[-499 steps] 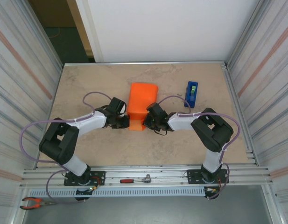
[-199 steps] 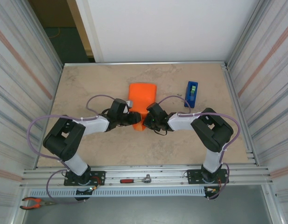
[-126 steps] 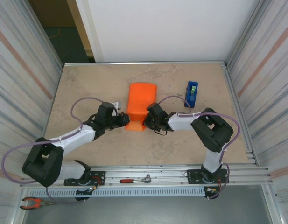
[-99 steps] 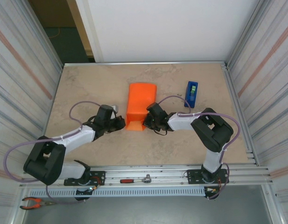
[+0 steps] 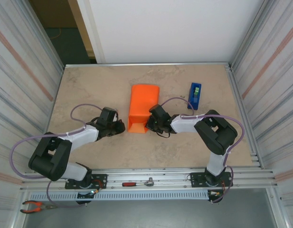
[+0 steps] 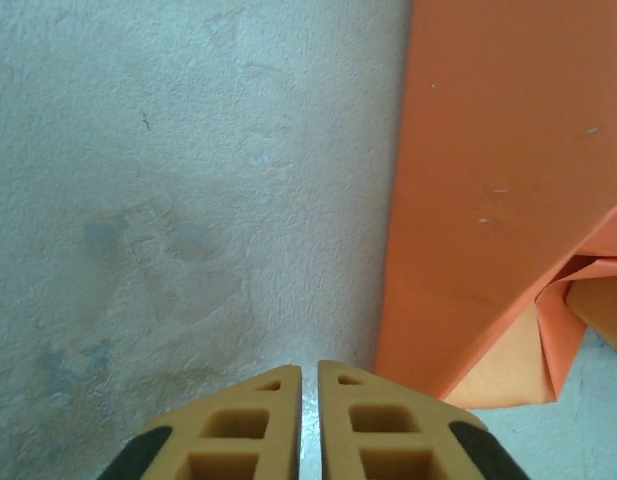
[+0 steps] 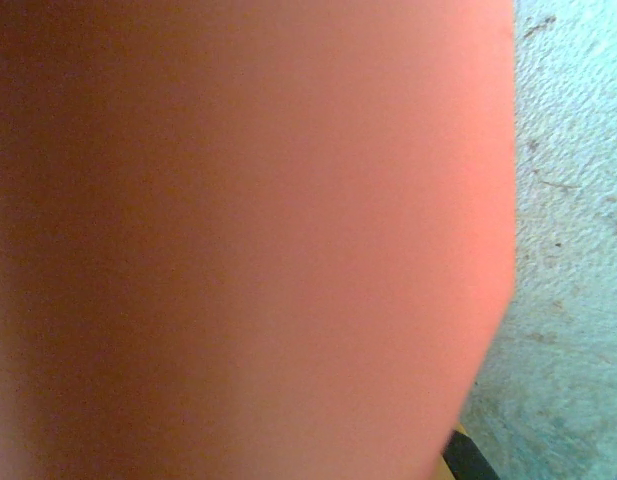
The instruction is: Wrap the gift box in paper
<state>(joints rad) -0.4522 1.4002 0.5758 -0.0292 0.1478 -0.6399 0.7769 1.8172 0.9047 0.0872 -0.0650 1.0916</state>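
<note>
where the beige mottled tabletop (image 5: 89,90) fills mid-frame in the top view, the bright orange sheet of thin paper (image 5: 144,107) lies folded into a long parcel, open at its lower end. the left gripper (image 5: 121,127) sits just left of that end, apart from it, its fingers nearly together on nothing. the right gripper (image 5: 147,125) meets the parcel's lower right corner, pressed together; whether it nips paper, i cannot tell. a narrow blue tape dispenser (image 5: 195,95) stands right of the parcel.

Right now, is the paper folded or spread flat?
Folded: the paper forms a narrow raised bundle, its near end creased with an open flap.
</note>
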